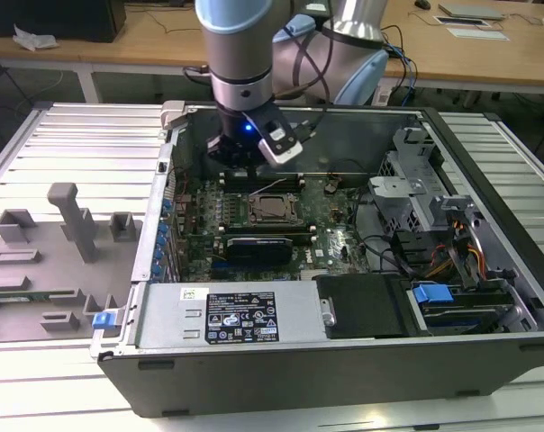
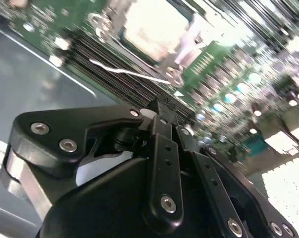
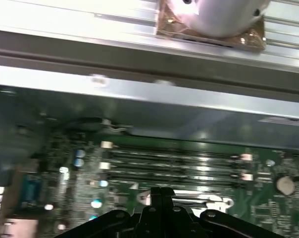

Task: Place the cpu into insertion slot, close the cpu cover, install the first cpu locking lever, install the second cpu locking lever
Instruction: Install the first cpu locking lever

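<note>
Hovering over memory slots (image 3: 174,166), claw (image 3: 159,194) pinched narrow, empty; cpu (image 1: 272,211) already seated in insertion slot (image 1: 253,214), mid-frame, so nothing to carry.

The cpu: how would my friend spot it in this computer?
Inside the open grey metal computer case, find the green circuit board. Near its middle sits the small flat silver-grey square cpu, between long black memory slots and a long black card; it alone is pale and square.

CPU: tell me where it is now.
In the exterior view, the cpu sits on the green board, between the memory slots and the long black card.
</note>
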`<state>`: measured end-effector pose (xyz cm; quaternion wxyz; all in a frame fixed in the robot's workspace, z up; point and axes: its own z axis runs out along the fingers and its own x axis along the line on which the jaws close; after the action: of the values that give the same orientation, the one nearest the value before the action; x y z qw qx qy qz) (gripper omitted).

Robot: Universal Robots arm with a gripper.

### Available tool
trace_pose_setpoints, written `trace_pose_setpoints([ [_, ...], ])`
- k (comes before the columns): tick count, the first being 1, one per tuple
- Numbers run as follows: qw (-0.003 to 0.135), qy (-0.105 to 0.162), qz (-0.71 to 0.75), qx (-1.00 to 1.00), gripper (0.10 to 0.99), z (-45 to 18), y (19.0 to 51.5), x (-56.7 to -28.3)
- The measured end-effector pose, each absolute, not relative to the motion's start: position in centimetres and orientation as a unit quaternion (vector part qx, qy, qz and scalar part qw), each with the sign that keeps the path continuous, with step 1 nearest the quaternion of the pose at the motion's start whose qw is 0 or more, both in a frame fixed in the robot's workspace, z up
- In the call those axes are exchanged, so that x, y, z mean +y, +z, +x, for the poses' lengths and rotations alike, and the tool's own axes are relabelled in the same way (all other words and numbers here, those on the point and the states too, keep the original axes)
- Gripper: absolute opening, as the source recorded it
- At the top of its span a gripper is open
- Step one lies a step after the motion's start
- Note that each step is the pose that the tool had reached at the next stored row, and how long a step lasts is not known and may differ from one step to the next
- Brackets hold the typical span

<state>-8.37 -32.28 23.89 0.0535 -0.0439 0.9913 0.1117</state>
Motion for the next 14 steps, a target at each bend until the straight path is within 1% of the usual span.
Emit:
trace_pose_setpoints([
  [6, 0.053, 0.112, -0.044, 0.991, 0.106, -5.9, 23.9, -32.3],
  [11, 0.054, 0.112, -0.044, 0.991, 0.106, -5.8, 23.9, -32.3],
  [12, 0.057, 0.111, -0.044, 0.991, 0.106, -5.8, 23.9, -32.3],
  [14, 0.066, 0.108, -0.046, 0.991, 0.106, -5.8, 23.8, -32.3],
])
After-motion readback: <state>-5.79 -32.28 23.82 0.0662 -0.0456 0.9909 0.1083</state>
